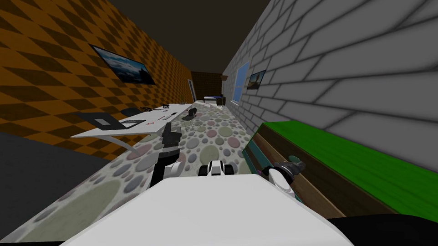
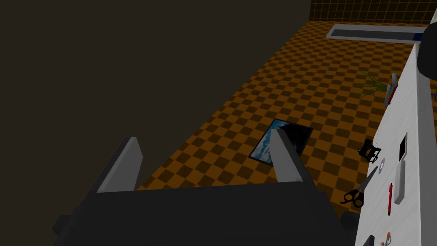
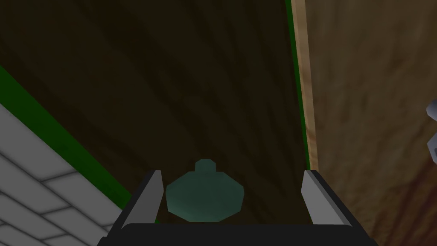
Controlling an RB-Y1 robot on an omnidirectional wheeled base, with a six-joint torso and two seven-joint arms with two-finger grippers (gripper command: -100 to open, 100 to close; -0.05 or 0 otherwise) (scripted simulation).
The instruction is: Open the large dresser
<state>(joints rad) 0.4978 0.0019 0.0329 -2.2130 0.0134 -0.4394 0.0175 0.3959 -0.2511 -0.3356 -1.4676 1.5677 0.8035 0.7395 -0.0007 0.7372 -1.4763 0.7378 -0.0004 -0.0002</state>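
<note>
The large dresser (image 1: 331,153) stands along the grey brick wall on my right, with a green top and brown wooden drawer fronts. A teal knob (image 1: 295,158) sticks out of its upper drawer front. My right gripper (image 1: 298,167) is at that knob. In the right wrist view the knob (image 3: 205,196) sits between the fingers of the right gripper (image 3: 232,173), nearer one finger, and the jaws are open and clear of it. Behind it is the dark drawer front (image 3: 170,85). My left gripper (image 1: 170,133) is raised ahead of my chest, open and holding nothing (image 2: 205,136).
A white desk (image 1: 136,125) with a laptop and small items runs along the orange checkered wall on my left. Its top (image 2: 409,128) carries scissors and a pen. A dark chair (image 1: 191,114) stands past it. The pebble-patterned floor (image 1: 213,137) lies between desk and dresser.
</note>
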